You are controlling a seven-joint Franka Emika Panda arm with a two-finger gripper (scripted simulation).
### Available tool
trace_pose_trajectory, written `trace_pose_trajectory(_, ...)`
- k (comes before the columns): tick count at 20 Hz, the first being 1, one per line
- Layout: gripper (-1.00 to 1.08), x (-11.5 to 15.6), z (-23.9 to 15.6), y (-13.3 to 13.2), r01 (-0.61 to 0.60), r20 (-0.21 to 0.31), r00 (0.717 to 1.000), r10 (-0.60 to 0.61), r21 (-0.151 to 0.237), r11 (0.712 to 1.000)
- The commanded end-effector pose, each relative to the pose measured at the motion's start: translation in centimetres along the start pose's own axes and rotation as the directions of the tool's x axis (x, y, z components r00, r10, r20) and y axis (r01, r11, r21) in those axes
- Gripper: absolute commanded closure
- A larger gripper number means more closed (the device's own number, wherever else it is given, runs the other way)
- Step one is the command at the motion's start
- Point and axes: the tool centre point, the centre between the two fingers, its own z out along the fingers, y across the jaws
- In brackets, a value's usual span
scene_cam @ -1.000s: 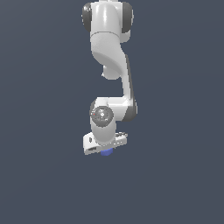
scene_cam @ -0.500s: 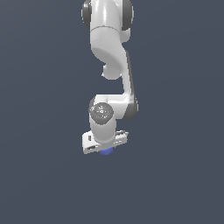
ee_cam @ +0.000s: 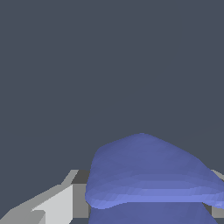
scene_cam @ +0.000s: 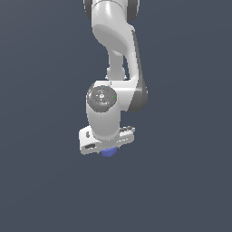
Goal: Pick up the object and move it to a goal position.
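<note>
1. I am a glossy white jointed robot arm (scene_cam: 113, 41), reaching down from the top of the exterior view over a plain dark grey-blue surface (scene_cam: 41, 181). No table edge or corner shows in either view, so I cannot place anything against one.

2. My white gripper (scene_cam: 108, 149) hangs at my lowest point, its flat bar slightly tilted.

3. The small blue roundish object (scene_cam: 108, 152), with faintly faceted sides, peeks out just below that bar, much narrower than the bar itself.

4. In the wrist view the object (ee_cam: 148, 175) fills the space close to the camera, with a pale grey finger (ee_cam: 65, 201) beside it and a sliver of another at the far side.

5. The object sits between my fingers. They appear pressed onto it, though contact is not plainly visible, so I cannot tell for certain.

6. I judge this hold serves carrying; no goal marker is visible.
</note>
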Motion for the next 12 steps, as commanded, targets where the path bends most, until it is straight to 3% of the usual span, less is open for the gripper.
trace_pose_trajectory(1, 1.08, 0.3, -2.7, 0.1, 0.0, 0.0, 1.0, 0.0, 0.0, 1.0)
trace_pose_trajectory(12, 1.08, 1.8, -13.7, 0.8, 0.0, 0.0, 1.0, 0.0, 0.0, 1.0)
